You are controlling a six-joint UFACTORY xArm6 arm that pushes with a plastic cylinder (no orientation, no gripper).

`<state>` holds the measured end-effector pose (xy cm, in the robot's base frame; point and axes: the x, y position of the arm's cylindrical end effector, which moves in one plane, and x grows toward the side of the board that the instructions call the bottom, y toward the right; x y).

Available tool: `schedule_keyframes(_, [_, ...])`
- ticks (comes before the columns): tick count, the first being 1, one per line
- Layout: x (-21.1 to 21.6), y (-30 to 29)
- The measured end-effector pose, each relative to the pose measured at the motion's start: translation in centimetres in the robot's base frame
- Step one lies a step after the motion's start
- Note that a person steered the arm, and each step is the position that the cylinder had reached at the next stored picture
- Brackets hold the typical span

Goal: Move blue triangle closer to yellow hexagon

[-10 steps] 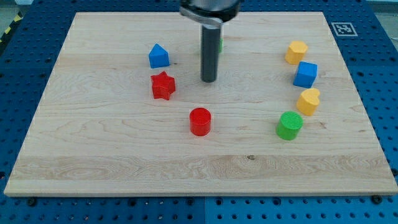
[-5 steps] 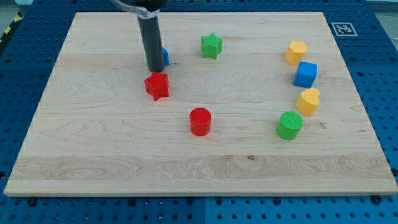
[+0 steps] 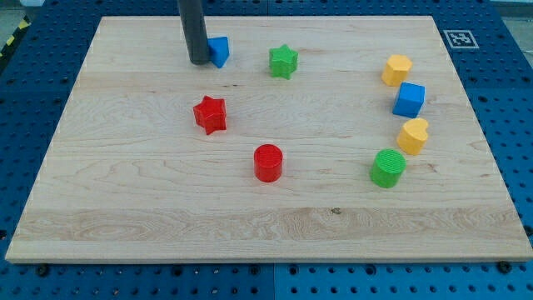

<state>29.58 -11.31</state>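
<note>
The blue triangle [image 3: 219, 50] lies near the view's top, left of centre, partly hidden by my rod. My tip [image 3: 198, 62] touches its left side. The yellow hexagon [image 3: 397, 69] lies far off at the view's right, near the top. A green star [image 3: 283, 61] sits between the two, just right of the blue triangle.
A blue cube [image 3: 409, 99], a yellow heart-shaped block [image 3: 412, 135] and a green cylinder [image 3: 387, 167] lie in a curve below the yellow hexagon. A red star [image 3: 210, 114] and a red cylinder [image 3: 268, 162] lie near the middle of the wooden board [image 3: 125, 208].
My tip swept from the centre to the left side of the blue triangle, then up. The blue triangle moved up the board. The red star was nudged slightly left.
</note>
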Motion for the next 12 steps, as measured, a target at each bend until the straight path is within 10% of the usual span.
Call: schedule_keyframes(12, [-4.7, 10.3])
